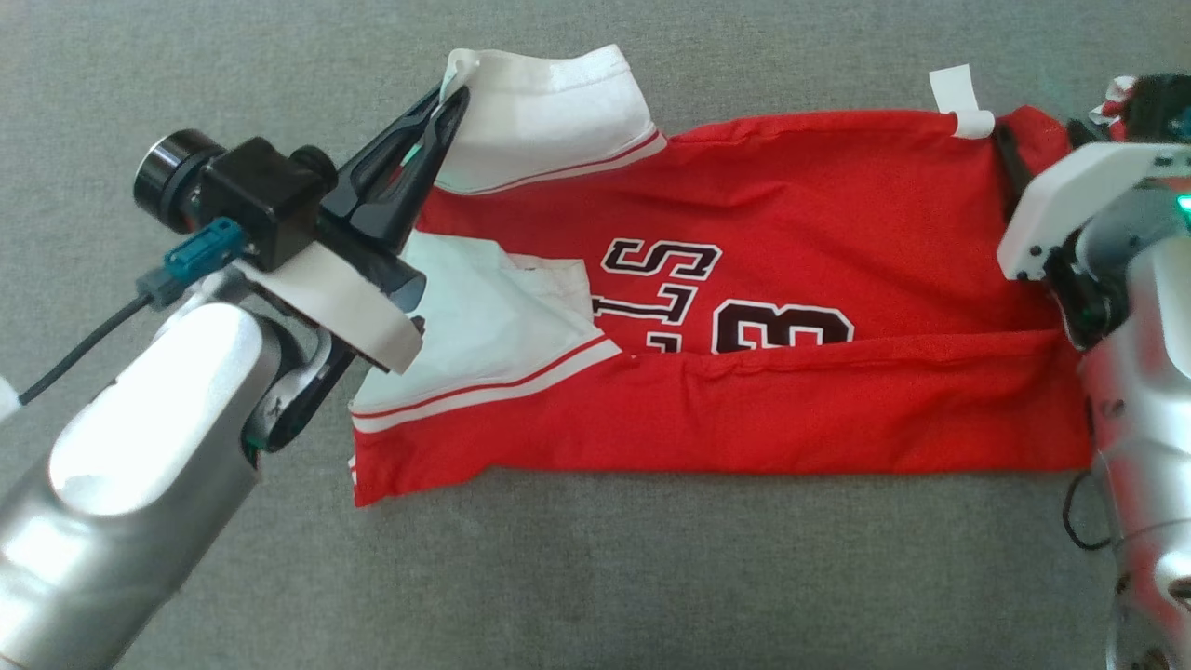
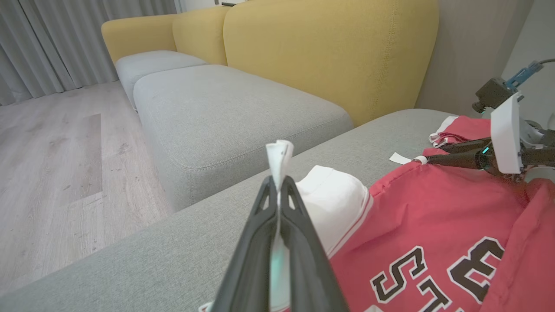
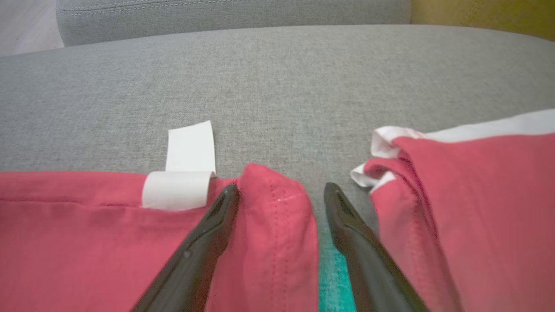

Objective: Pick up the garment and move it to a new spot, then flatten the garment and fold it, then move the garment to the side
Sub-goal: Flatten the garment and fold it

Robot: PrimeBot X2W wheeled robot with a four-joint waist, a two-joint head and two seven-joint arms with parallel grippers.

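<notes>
The red jersey [image 1: 800, 186] lies spread on the grey sofa cushion [image 1: 651, 577]. The left gripper [image 1: 453, 93] pinches its white sleeve [image 1: 549, 112] edge; the right gripper [image 3: 282, 190] stands wide, straddling a red fold.

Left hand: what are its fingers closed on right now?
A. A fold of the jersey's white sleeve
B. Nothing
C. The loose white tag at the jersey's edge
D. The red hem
A: in the left wrist view the left hand has both fingers pressed together on a fold of the white sleeve of the red jersey, and the fabric sticks up past the tips.
</notes>
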